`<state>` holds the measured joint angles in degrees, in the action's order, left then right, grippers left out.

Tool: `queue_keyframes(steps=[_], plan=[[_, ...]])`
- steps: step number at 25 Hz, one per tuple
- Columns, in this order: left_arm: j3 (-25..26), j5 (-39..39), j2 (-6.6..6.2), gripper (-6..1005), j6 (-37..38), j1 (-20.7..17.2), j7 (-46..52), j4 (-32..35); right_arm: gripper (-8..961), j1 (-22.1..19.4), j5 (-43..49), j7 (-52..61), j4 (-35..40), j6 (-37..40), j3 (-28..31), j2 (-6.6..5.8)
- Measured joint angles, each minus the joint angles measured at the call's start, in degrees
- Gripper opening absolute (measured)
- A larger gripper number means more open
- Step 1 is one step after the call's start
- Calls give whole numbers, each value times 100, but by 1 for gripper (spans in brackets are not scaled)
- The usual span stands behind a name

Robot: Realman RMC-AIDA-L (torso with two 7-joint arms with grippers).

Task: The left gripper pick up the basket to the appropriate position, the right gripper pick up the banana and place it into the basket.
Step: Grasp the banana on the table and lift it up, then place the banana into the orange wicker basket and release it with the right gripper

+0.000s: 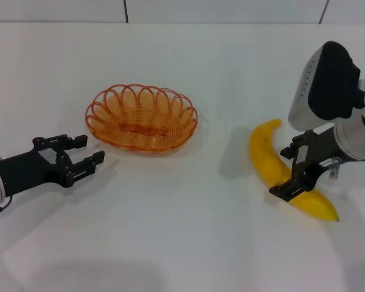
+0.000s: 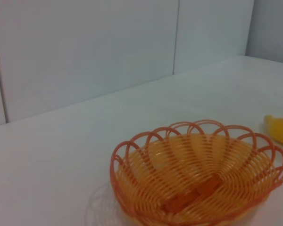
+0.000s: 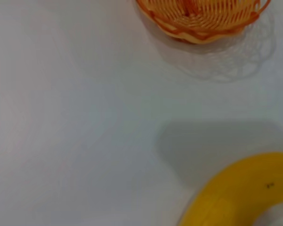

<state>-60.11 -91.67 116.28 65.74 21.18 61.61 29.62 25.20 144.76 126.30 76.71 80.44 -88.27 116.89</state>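
The orange wire basket (image 1: 142, 117) sits on the white table, left of centre, and is empty. It also shows in the left wrist view (image 2: 198, 174) and the right wrist view (image 3: 203, 16). My left gripper (image 1: 91, 153) is open and empty, just short of the basket's near-left rim, not touching it. The yellow banana (image 1: 267, 155) lies at the right, its dark tip toward me. It fills a corner of the right wrist view (image 3: 240, 193). My right gripper (image 1: 291, 182) is down at the banana's nearer half, straddling it.
The white table (image 1: 170, 231) runs to a pale panelled wall (image 2: 85, 52) at the back. A grey shadow (image 1: 231, 161) lies between the basket and the banana. Nothing else stands on the table.
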Motion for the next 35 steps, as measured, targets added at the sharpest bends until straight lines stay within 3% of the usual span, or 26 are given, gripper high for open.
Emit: queue_keyframes(steps=[7, 26, 35], plan=[[7, 0, 0, 538, 0, 1, 0, 0, 888, 8, 0, 12, 2, 7, 14, 0], [19, 8, 0, 539, 0, 9, 0, 0, 485, 74, -48, -30, 156, 66, 296, -18], [26, 27, 0, 538, 0, 1, -2, 0, 510, 126, -792, -610, 428, -21, 935, -17]])
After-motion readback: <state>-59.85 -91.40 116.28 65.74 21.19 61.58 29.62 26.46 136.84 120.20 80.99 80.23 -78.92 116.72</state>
